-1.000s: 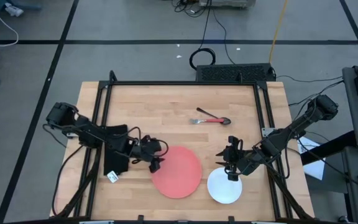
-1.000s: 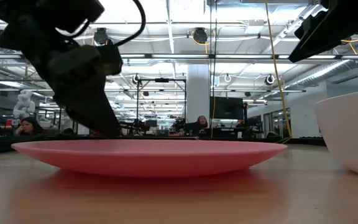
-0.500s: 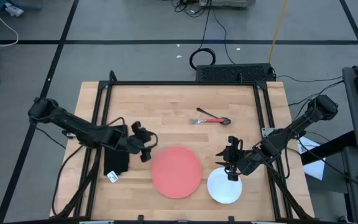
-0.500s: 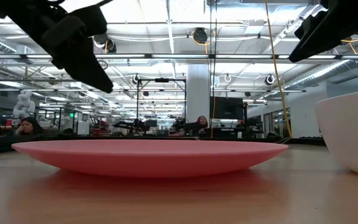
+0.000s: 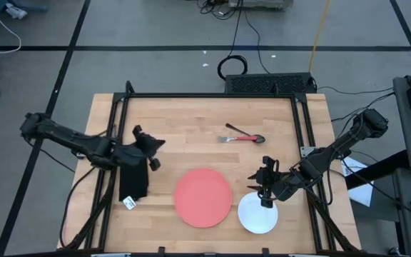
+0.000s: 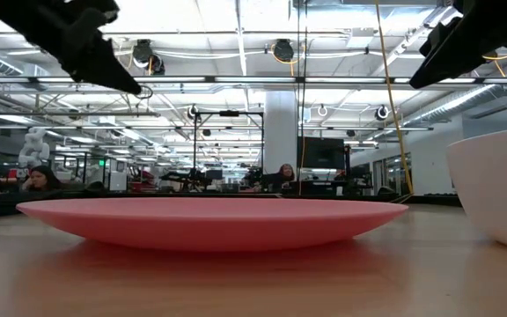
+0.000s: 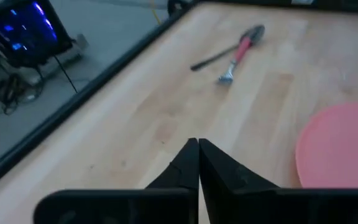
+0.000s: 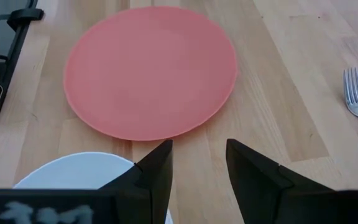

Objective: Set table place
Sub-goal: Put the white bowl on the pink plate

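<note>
A pink plate (image 5: 203,197) lies flat on the table (image 5: 191,118) near its front edge, also seen in the low view (image 6: 209,220). A white bowl (image 5: 257,214) stands to its right. A red-handled fork (image 5: 240,136) and a dark spoon (image 5: 257,138) lie crossed farther back. My left gripper (image 5: 157,145) is shut and raised, left of the plate and apart from it; its closed fingertips (image 7: 197,149) hold nothing. My right gripper (image 5: 261,187) hangs open over the bowl's far-left rim (image 8: 73,171), with bare wood between its fingers (image 8: 197,162).
Black frame rails (image 5: 120,135) run along the table's left, right and far sides. A black folded cloth with a white tag (image 5: 128,203) sits by the left rail. There is bare wood between the plate and the cutlery.
My left gripper has risen from the plate's left rim and drawn back toward the table's left and far edges, tipping up nearer to level; its fingers have shut on nothing. The plate has stayed where it was.
</note>
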`<state>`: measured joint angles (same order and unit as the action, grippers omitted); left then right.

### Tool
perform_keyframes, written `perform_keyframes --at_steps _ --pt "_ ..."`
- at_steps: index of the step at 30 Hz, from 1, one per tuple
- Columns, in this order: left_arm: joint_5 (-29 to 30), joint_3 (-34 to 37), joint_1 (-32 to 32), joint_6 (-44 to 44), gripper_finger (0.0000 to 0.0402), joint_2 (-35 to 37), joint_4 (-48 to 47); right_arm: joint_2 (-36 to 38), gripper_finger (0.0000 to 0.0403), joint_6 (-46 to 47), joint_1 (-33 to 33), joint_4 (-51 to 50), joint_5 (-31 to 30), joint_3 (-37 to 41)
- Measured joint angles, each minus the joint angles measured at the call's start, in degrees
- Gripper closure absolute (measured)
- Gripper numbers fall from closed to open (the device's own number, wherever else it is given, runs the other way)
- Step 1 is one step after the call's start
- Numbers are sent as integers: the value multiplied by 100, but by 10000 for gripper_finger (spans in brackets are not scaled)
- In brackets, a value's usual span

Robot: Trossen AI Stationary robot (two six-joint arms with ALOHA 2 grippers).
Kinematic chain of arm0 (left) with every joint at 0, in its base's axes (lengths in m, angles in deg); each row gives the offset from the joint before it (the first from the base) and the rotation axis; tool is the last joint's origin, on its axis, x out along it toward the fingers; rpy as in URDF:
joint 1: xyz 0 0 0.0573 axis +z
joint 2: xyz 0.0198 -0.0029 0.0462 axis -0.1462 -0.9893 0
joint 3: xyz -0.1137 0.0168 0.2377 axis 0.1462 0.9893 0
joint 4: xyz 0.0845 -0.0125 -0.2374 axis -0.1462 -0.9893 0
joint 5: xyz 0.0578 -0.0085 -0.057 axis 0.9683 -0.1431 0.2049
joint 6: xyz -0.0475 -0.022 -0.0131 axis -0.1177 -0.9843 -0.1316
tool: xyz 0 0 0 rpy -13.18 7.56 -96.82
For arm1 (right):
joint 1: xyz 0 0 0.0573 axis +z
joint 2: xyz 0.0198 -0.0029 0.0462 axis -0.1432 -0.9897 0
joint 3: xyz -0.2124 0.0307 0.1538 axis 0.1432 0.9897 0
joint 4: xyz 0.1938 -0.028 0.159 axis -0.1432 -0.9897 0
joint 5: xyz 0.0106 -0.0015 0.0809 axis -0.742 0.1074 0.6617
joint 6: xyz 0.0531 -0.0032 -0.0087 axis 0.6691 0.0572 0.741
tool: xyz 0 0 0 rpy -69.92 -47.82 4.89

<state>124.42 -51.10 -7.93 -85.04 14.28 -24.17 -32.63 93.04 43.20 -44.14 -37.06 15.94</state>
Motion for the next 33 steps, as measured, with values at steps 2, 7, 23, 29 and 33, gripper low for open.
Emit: perform_keyframes --at_steps 2,7,23,29,33 --pt "49 274 -95 157 387 413 219 -1 261 -54 1 3 2 0" --pt "44 1060 -453 618 397 1514 819 -1 261 -431 1 133 -6 0" --pt "264 1582 -893 1862 400 3633 976 1010 261 -2495 191 1559 -745 605" --pt "48 1582 -893 2075 400 3786 726 2518 261 -2556 187 2714 -603 1994" --pt "-211 1582 -891 2224 401 3786 738 3513 261 -2609 180 3098 -612 2750"
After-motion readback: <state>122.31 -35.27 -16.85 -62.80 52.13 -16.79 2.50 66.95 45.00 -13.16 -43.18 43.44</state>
